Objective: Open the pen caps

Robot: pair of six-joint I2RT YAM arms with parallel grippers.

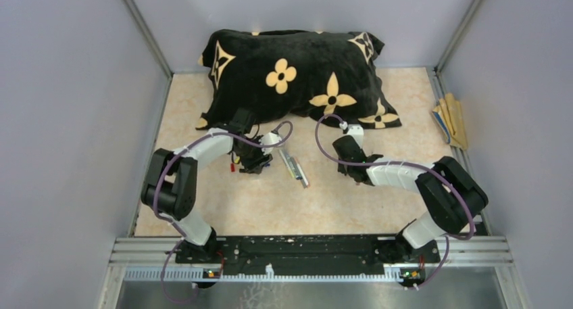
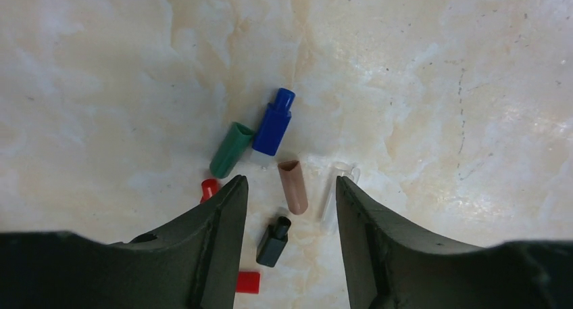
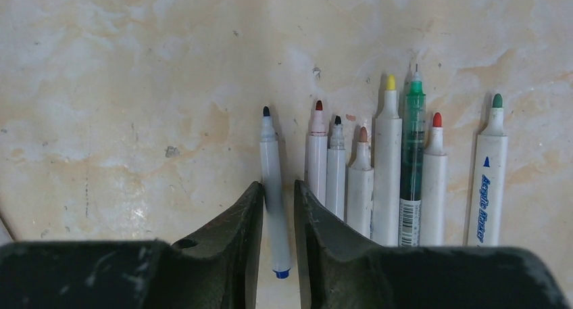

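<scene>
In the left wrist view several loose pen caps lie on the marble table: blue, green, brown, black, clear and two red. My left gripper is open and empty just above them. In the right wrist view several uncapped pens lie side by side, with red, yellow and green tips among them. My right gripper is slightly open around a blue-tipped pen at the left end of that row.
A black pillow with yellow flowers fills the back of the table. Tan and blue flat pieces lie at the right wall. A few pens lie between the two grippers. Grey walls enclose the table.
</scene>
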